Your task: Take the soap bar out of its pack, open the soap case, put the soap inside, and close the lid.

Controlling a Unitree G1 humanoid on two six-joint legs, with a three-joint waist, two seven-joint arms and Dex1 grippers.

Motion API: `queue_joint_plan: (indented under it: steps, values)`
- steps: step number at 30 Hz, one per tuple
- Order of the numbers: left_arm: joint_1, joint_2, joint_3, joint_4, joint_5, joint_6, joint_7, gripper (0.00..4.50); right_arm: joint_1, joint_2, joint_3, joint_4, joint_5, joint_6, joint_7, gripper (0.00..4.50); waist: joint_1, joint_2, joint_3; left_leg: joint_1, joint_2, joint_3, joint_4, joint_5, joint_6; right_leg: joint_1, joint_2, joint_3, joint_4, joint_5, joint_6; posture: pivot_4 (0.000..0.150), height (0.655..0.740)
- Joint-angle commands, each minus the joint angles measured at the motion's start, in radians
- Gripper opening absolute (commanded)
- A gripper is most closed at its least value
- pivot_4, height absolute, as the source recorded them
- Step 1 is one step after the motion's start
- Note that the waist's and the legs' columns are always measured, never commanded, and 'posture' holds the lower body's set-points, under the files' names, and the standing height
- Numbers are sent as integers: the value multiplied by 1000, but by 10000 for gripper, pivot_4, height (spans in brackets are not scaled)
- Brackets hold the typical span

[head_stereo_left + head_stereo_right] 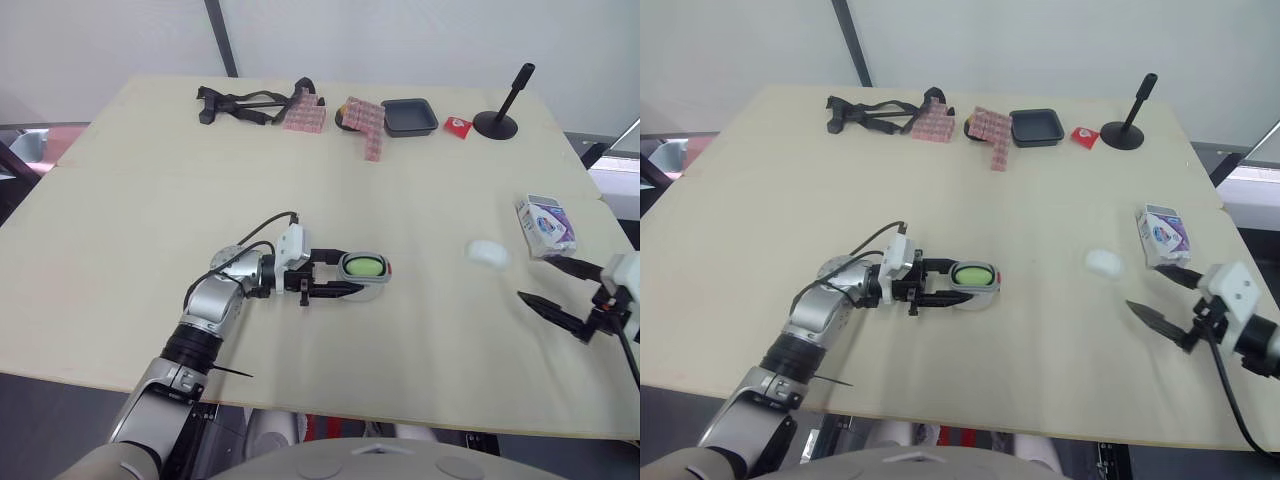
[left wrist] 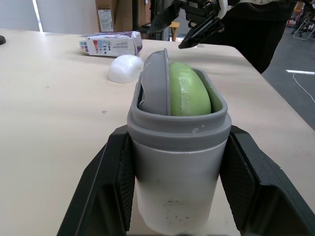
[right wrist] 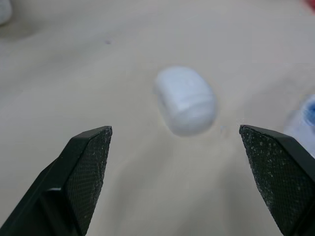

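Grey soap case (image 1: 364, 268) inside low, outstretched left pincer (image 1: 350, 275)

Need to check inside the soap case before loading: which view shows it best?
Left wrist view: the soap case sits close up, a green piece visible inside. The eye views show it small, from above, in the left gripper.

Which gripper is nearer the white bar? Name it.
Right. The right gripper hangs open just beside the white bar; the left gripper is farther off, shut on the soap case.
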Motion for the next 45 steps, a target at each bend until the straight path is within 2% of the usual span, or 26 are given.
queue_joint_plan:
  steps: [1,8,16,19,25,34,45]
  values:
    - [-20,0,12,-26,-10,-13,-1,18861,24,-9,-54,39,5,-38,15,44528,-2,0,0,0,0,0,0,0,0,0,0,0,-1,0,0,1500,7400]
    - [-12,4,6,-46,-15,0,-8,18861,5,-103,-20,77,-45,23,13,44528,-17,2,-1,1,-1,0,0,0,0,1,-1,0,-2,0,0,1500,7400]
    - [-5,6,2,-49,-10,0,-5,18861,-205,-264,139,-62,-50,304,3,44528,-22,3,-1,7,0,0,-1,0,0,7,0,0,-5,0,0,1500,7400]
    - [1,5,-1,-58,-13,-1,-9,18861,-337,-302,243,-123,-47,467,-24,44528,-12,3,-1,6,0,0,-1,0,1,8,1,0,-5,0,0,1500,7400]
    - [9,4,-10,-57,-12,1,-17,18861,-526,-339,428,-106,-91,612,11,44528,13,3,-1,5,0,0,-1,-1,1,7,0,-1,-2,0,0,1500,7400]
    - [16,9,-22,-66,-14,35,-37,18861,-771,-324,668,74,-235,608,96,44528,10,3,-1,3,0,0,0,-1,1,5,0,-1,-1,0,0,1500,7400]
    - [24,19,-33,-85,-5,37,-26,18861,-880,-265,783,173,-336,579,156,44528,10,3,-1,3,0,0,0,-1,1,5,0,-1,-1,0,0,1500,7400]
